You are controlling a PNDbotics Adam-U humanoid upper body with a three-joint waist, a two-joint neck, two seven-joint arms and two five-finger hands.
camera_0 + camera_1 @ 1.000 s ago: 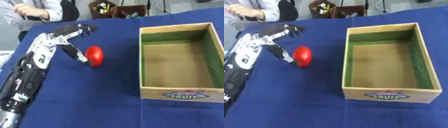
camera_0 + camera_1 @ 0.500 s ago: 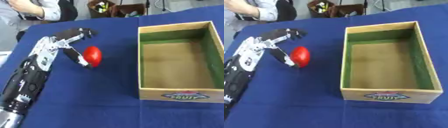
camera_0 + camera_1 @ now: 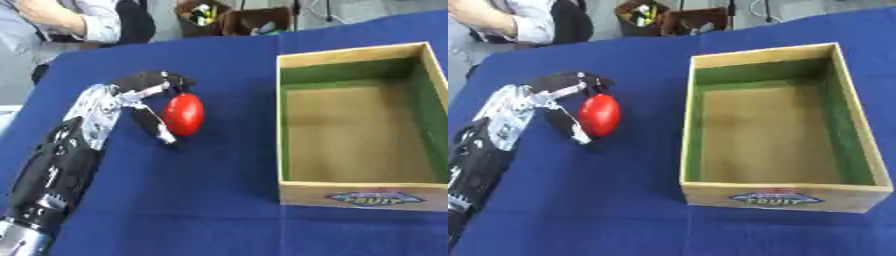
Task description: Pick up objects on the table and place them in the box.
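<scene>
The table is covered by a matt blue cloth (image 3: 219, 200). The box (image 3: 776, 192) is made of pale, unvarnished-looking wood, with its inner walls lined in matt green and a printed label on the front. A glossy, smooth skin is shown by the red oval object (image 3: 184, 114). The left hand (image 3: 131, 97) is built of black and silvery hard parts.

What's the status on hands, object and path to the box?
Left hand curled round red object. Right hand unseen. Box empty, path clear.
</scene>
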